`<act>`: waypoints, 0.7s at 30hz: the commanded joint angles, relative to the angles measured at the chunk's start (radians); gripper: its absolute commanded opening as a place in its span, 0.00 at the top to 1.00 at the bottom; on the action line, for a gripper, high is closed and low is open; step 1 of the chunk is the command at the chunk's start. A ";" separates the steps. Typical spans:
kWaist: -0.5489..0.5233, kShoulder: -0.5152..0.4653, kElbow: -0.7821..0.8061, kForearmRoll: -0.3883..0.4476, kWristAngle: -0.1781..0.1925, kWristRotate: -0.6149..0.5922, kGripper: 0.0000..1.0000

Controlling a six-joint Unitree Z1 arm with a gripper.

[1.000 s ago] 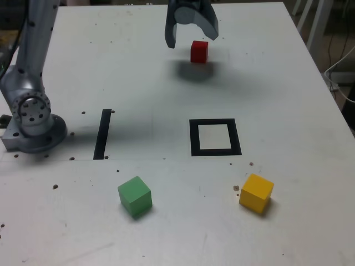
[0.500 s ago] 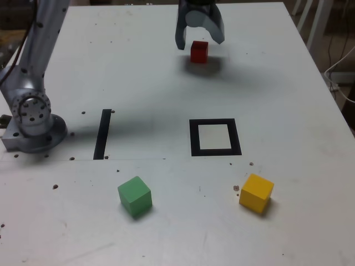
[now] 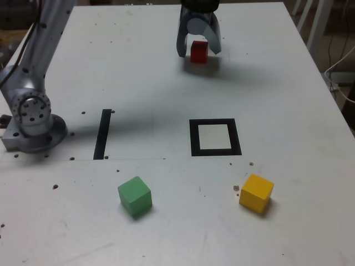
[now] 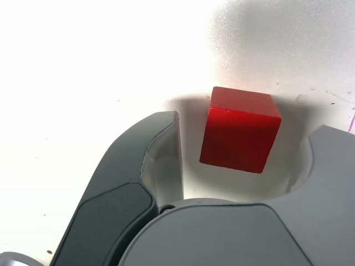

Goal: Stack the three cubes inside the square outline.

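Nearest the camera, a matte green cube (image 3: pixel 135 195) and a matte yellow cube (image 3: pixel 256 192) sit loose on the white, speckled table (image 3: pixel 288 100), well apart, both waiting their turn. Just beyond them lies the flat, thick black square outline with its white centre (image 3: pixel 215 137), empty, so no stacking is done yet. Off toward the exterior view's left, a thin black strip (image 3: pixel 102 133). At the far end, the grey hand (image 3: pixel 198 51) straddles the small red cube (image 4: pixel 240 129), which rests on the table; the jaws flank it with gaps visible on both sides, unclenched, not gripping, lined up for the pick.
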 commanded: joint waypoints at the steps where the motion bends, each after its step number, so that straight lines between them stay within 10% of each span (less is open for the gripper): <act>1: 0.004 0.004 -0.006 0.000 -0.004 0.005 0.38; 21: 0.007 0.029 -0.008 -0.002 -0.047 0.043 0.55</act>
